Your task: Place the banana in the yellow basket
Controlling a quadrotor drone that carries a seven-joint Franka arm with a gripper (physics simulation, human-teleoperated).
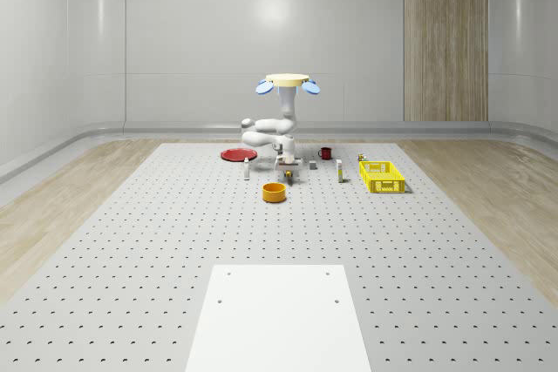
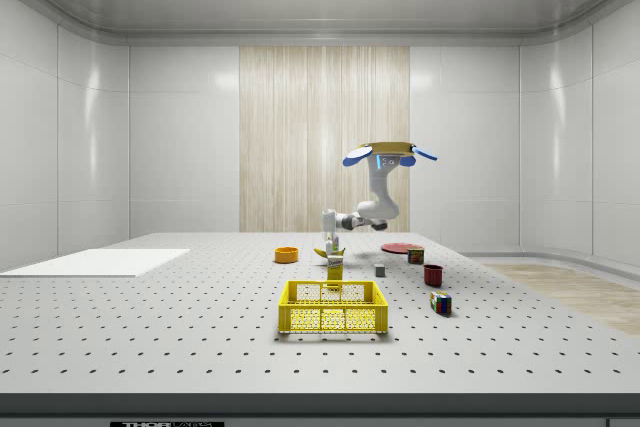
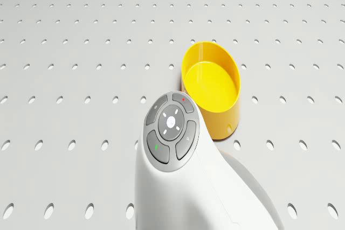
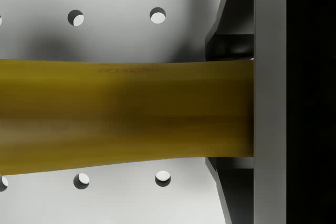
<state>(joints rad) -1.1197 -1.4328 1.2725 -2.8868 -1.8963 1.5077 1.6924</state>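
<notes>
The banana (image 4: pixel 126 114) is a yellow bar across the wrist view, its end pressed against one dark finger (image 4: pixel 269 103), with the perforated table and a shadow beneath it. In the whole-scene view the gripper (image 1: pixel 285 173) hangs low over the table, shut on the banana (image 1: pixel 285 179), just behind the orange bowl (image 1: pixel 275 192). The drone (image 1: pixel 288 84) hovers above it. The yellow basket (image 1: pixel 382 177) stands to the whole-scene view's right of the gripper. In the side view the gripper (image 2: pixel 333 244) holds the banana (image 2: pixel 326 252) beyond the basket (image 2: pixel 333 307).
A red plate (image 1: pixel 237 154) and a red mug (image 1: pixel 325 152) lie behind the arm. A Rubik's cube (image 2: pixel 440 302), a grey cube (image 2: pixel 380 270) and a yellow bottle (image 2: pixel 334 272) stand near the basket. A white sheet (image 1: pixel 279 320) covers the near table. The bowl (image 3: pixel 213 87) is beyond the arm's wrist (image 3: pixel 171 133).
</notes>
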